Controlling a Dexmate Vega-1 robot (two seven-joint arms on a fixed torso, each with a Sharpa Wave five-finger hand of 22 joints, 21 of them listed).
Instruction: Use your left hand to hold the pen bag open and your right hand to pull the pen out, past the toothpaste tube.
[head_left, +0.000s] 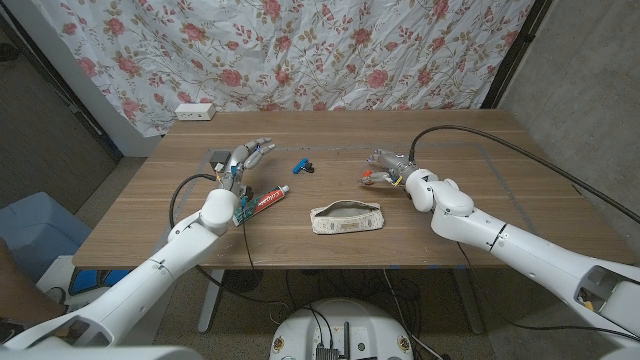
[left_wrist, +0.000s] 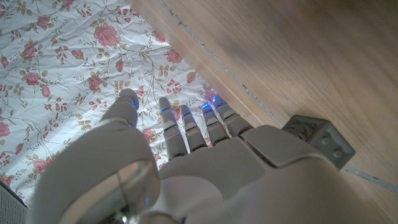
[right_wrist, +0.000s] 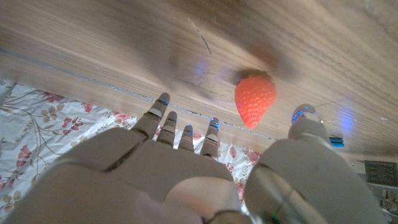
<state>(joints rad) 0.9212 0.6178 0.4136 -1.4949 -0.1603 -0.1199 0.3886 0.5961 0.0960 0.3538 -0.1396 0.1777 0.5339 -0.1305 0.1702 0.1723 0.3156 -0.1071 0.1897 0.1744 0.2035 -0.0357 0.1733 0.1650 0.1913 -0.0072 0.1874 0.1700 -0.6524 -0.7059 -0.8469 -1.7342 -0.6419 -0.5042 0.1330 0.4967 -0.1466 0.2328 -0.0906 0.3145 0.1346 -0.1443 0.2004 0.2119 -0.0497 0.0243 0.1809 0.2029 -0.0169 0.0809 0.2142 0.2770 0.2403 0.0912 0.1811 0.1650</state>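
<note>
Pen bag lying near the table's front edge, at the middle, its long opening facing up; pen inside not discernible. Toothpaste tube lying on the wood just left of the bag, apart from it, slanting toward the left arm, which covers its near end.

Left hand up over the left part of the table, beyond the tube, fingers apart and reaching away, nothing in it; in the left wrist view the same spread fingers against the flowered curtain, a small grey block on the wood beside them. Same block by the hand in the head view.

Right hand behind the bag and to its right, well apart from it, fingers loosely spread, empty; right wrist view with open fingers above the wood and a red strawberry lying just past the fingertips.

Small blue object between the two hands, farther back. White power strip at the far left edge.
</note>
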